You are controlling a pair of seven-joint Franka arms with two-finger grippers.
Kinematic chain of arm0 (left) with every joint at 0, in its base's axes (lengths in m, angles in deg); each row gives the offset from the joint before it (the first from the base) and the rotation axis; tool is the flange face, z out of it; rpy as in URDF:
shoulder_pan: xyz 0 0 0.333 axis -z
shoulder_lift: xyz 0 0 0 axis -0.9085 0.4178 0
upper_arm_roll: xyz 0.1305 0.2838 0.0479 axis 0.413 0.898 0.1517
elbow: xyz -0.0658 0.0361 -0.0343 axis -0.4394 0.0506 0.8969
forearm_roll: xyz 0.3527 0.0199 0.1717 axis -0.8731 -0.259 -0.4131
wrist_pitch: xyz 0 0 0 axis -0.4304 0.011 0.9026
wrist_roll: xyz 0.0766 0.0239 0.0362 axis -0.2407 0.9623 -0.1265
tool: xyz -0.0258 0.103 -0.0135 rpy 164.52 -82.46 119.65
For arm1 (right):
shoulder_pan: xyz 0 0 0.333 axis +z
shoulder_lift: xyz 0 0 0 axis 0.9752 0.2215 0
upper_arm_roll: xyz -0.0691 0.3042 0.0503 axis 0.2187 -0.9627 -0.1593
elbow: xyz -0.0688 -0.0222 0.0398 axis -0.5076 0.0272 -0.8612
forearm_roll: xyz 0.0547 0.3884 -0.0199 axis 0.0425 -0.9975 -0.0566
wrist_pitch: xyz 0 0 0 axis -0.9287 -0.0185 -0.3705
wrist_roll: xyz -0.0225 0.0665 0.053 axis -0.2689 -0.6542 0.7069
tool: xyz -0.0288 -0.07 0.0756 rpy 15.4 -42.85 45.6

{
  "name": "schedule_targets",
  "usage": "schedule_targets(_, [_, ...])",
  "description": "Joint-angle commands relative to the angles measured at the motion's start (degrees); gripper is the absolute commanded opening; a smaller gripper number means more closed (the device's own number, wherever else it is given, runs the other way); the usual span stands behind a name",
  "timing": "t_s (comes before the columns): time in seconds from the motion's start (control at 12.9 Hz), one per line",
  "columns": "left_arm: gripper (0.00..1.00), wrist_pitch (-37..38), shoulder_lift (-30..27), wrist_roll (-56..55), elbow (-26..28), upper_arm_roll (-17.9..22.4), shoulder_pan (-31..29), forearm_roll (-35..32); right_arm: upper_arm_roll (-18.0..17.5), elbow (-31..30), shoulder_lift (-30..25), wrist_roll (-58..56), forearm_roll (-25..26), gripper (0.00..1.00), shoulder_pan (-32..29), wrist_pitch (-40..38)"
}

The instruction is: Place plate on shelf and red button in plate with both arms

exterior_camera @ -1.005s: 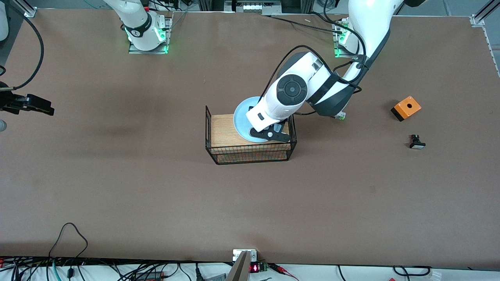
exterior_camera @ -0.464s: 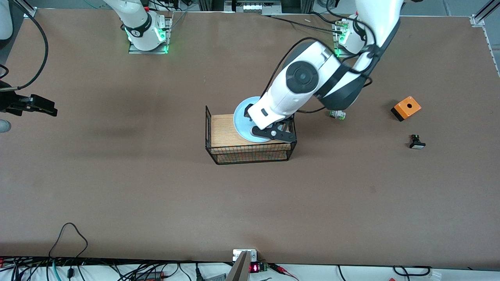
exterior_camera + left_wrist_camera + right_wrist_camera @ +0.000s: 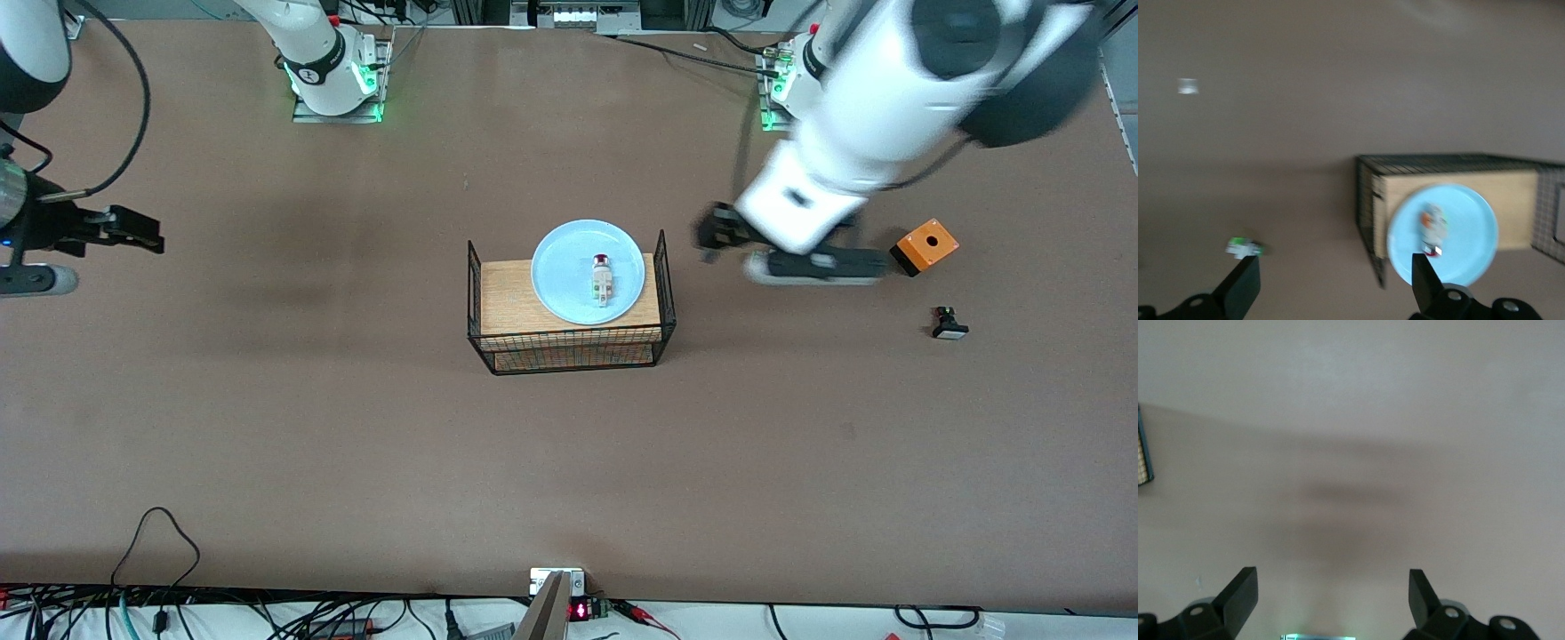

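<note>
The plate point(image 3: 588, 271) sat on a wooden block point(image 3: 508, 298) inside a black wire basket point(image 3: 569, 348) near the middle of the brown table point(image 3: 356, 427). The plate was pale blue and round, and it lay flat. The red button point(image 3: 602, 280) lay on the plate, near its middle, with its dark red cap pointing toward the robots' end of the table. In the left wrist view the plate point(image 3: 1471, 230) showed with the red button point(image 3: 1432, 225) on it, and the basket point(image 3: 1368, 213) stood around the block. The left gripper point(image 3: 782, 258) was up in the air over the bare table, between the basket and an orange box point(image 3: 925, 246). Its two fingers point(image 3: 1245, 287) stood wide apart and held nothing. A small white piece with a green tip point(image 3: 1243, 248) lay on the table by itself, seen only in the left wrist view. A little black button with a white face point(image 3: 949, 324) lay nearer to the front camera than the orange box, toward the left arm's end of the table. The right gripper point(image 3: 133, 233) waited over the right arm's end of the table, well apart from the basket. Its fingers point(image 3: 1238, 593) were wide apart too, with nothing between them.
</note>
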Motion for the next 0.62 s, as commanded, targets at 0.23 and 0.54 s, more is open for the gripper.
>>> schedule_targets(0.23, [1.0,4.09,-0.93,16.13,1.71,-0.63,-18.43,-1.32,0.42,1.86,0.48,-0.25,0.16,1.0,1.33,-1.87])
schedule_targets(0.54, [1.0,5.06,-0.76,15.95,2.5,-0.81,-18.35,-2.03,0.6,1.95,0.48,-0.25,0.24,1.0,1.15,-1.34])
